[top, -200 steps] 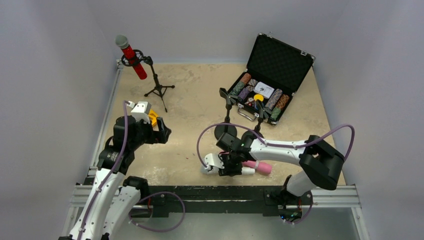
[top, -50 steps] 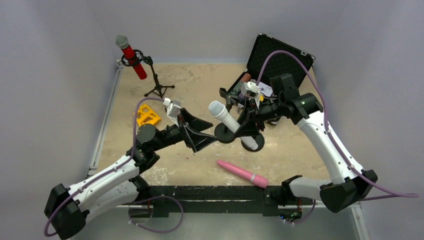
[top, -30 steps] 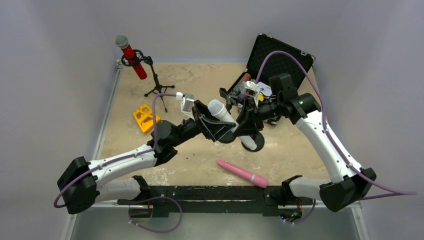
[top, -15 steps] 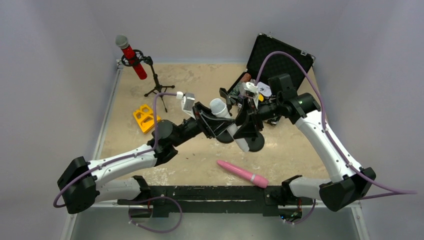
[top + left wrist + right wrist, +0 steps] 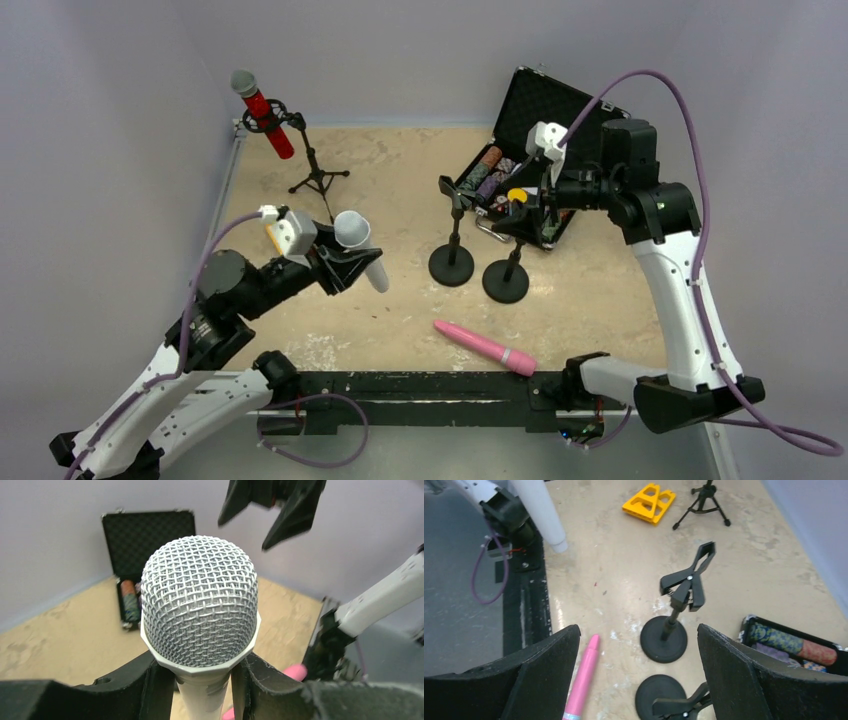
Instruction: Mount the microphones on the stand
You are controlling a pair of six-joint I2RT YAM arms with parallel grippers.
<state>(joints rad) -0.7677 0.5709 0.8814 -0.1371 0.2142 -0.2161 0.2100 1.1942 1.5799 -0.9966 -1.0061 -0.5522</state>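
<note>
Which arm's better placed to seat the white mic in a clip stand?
Left, probably: the left gripper is shut on the white microphone, with an empty clip stand to its right. The right gripper hangs open and empty by the poker chip case.

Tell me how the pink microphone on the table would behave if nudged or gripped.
The pink microphone is a round stick lying flat, so a sideways nudge would probably roll it. It looks straight and rigid. Its smooth tapered body might slip when gripped.
</note>
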